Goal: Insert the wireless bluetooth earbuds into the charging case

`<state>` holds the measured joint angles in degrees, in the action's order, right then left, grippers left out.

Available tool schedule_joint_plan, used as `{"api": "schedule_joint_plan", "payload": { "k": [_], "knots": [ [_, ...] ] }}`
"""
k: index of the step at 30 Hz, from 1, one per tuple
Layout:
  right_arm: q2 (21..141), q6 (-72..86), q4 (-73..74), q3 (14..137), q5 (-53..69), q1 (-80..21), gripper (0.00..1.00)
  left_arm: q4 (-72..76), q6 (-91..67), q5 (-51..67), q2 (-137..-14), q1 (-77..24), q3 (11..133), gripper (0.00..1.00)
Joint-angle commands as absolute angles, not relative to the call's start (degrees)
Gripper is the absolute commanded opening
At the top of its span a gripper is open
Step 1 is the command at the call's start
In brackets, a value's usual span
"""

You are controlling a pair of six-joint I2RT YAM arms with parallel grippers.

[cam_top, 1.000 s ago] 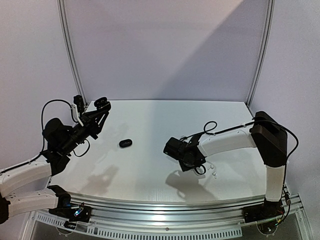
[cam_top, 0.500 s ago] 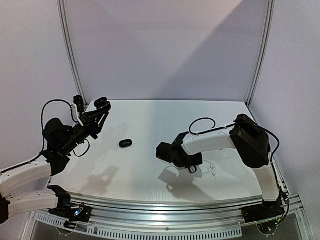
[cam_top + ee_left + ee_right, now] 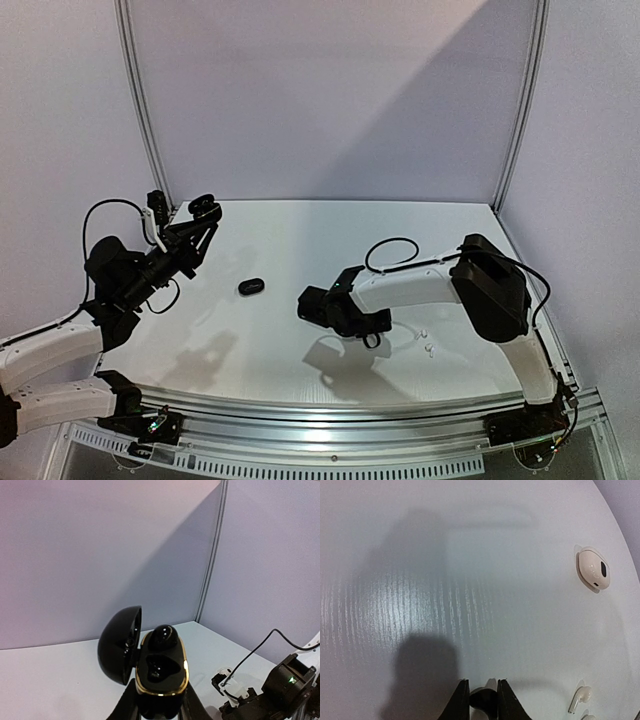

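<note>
1. The left gripper (image 3: 160, 709) is clamped on one open glossy black charging case with a gold rim (image 3: 161, 677). One glossy black earbud (image 3: 163, 636) sits in its upper socket.
2. The right gripper (image 3: 482, 702) pinches a second black earbud (image 3: 482, 696) close to the white table (image 3: 420, 580).
3. One closed black pebble case (image 3: 251, 286) lies on the table between the arms.
4. One white pebble case (image 3: 593, 569) and two white earbuds (image 3: 580, 696) lie near the right gripper.

A glossy black, gold-rimmed oval charging case (image 3: 172, 677) sits clamped in the left gripper (image 3: 159, 700) at 6 o'clock; its domed lid (image 3: 120, 645) stands open toward 9 o'clock; a shiny black earbud (image 3: 164, 637) fills the case's 12 o'clock socket; a black machine housing (image 3: 292, 680), green light glowing, shows at 4 o'clock.
</note>
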<state>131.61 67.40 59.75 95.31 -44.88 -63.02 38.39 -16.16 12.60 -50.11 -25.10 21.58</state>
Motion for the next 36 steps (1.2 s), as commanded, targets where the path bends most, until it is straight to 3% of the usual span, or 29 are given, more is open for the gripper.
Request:
{"api": "schedule_joint_plan", "payload": {
  "k": [1,10,36],
  "knots": [
    [133.34,67.51,59.48,96.15,-42.89,-63.78,0.18,39.73,-16.18,13.18,-49.75,-24.96,21.00,0.00],
    [133.42,66.62,58.02,96.76,-41.78,-64.14,0.25,39.38,-16.17,13.16,-49.83,-24.97,21.14,0.00],
    [133.46,59.33,56.44,102.19,-43.55,-65.57,0.28,38.90,-16.11,13.36,-49.75,-25.01,21.16,0.00]
  ]
}}
